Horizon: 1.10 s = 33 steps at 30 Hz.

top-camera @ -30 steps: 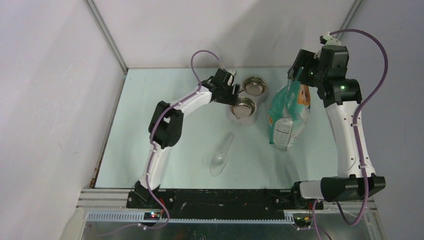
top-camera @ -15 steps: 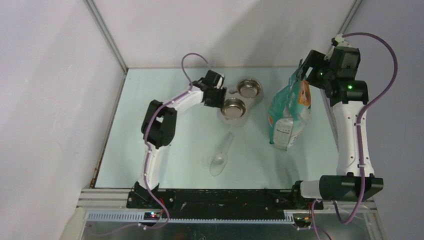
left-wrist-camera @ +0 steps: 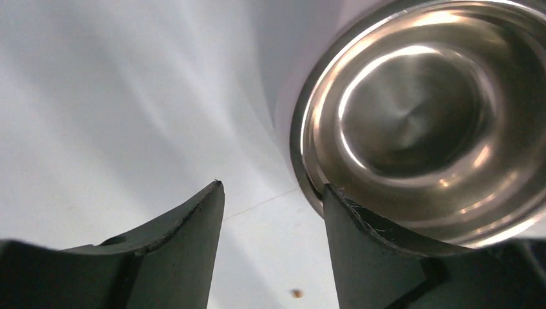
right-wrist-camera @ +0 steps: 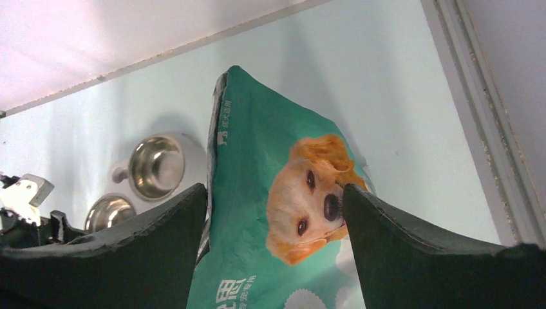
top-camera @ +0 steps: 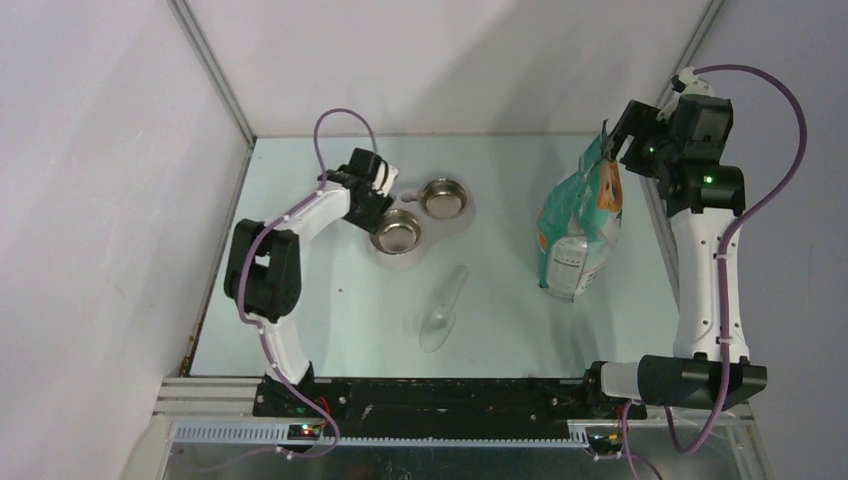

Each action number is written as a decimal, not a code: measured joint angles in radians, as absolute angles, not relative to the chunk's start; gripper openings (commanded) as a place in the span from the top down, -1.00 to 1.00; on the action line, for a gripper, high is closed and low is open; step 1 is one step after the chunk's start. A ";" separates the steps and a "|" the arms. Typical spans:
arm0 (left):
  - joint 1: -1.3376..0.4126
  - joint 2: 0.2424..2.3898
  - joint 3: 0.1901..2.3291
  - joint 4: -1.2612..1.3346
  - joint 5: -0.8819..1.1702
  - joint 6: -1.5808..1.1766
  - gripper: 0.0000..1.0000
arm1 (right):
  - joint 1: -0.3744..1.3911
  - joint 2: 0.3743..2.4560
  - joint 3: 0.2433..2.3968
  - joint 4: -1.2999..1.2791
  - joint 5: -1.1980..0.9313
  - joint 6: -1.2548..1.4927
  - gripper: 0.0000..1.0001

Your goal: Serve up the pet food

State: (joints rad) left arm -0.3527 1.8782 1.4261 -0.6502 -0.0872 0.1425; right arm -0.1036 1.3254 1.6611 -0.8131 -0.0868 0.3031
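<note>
Overhead view sees all; wrist views sit close, both showing the near bowl point(left-wrist-camera: 412, 122).
</note>
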 measured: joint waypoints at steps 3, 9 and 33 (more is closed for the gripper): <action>-0.316 1.856 1.397 -0.654 -0.159 0.212 -0.36 | -0.104 1.322 1.661 -0.813 -0.087 0.295 -0.58; -0.271 1.857 1.531 -0.675 -0.152 0.239 -0.53 | -0.106 1.314 1.661 -0.814 -0.093 0.272 -0.56; -0.471 1.823 1.964 -0.751 0.056 -0.098 -0.62 | 0.100 1.458 1.841 -0.992 0.128 0.238 0.16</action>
State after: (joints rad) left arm -0.4709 1.8233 1.9644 -0.7506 0.0563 -0.0978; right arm 0.0998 1.4578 1.8412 -0.9920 0.1284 0.2382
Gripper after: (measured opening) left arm 0.804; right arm 0.633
